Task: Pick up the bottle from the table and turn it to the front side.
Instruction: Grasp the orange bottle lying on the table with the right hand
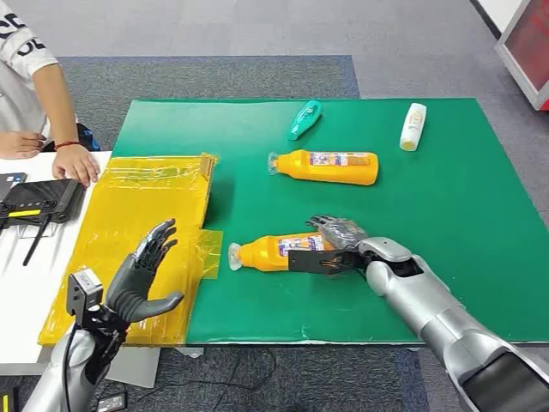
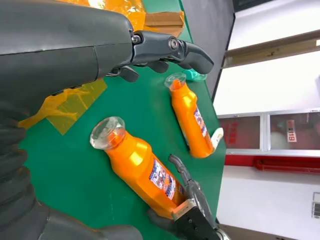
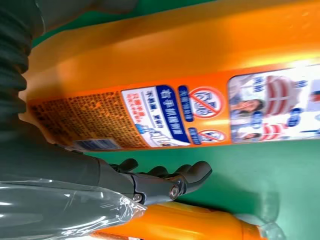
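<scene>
**A:** Where is the bottle you want?

**B:** The near orange bottle (image 1: 278, 251) lies on its side on the green mat (image 1: 466, 215), close to the mat's front edge, clear cap pointing toward your left. A printed label with warning symbols faces up, so this looks like the back side.

**A:** And your right hand?

**B:** Your right hand (image 1: 334, 245) sits at the bottle's base end, fingers stretched along the far side and thumb low on the near side. The fingers are still open beside the body, not wrapped around it yet.

**A:** How should you do the grasp well?

**B:** My judgement: settle the grip before lifting, because the smooth plastic may slip and the capped end will sag. Lift clear of the mat, then roll the wrist.

**A:** What else is around?

**B:** A second orange bottle (image 1: 327, 166) lies farther back, well apart. Your left hand (image 1: 146, 275) hovers over yellow sheeting (image 1: 129, 206), fingers spread wide, holding nothing. A person's hand (image 1: 76, 161) rests on the white table beyond.
</scene>
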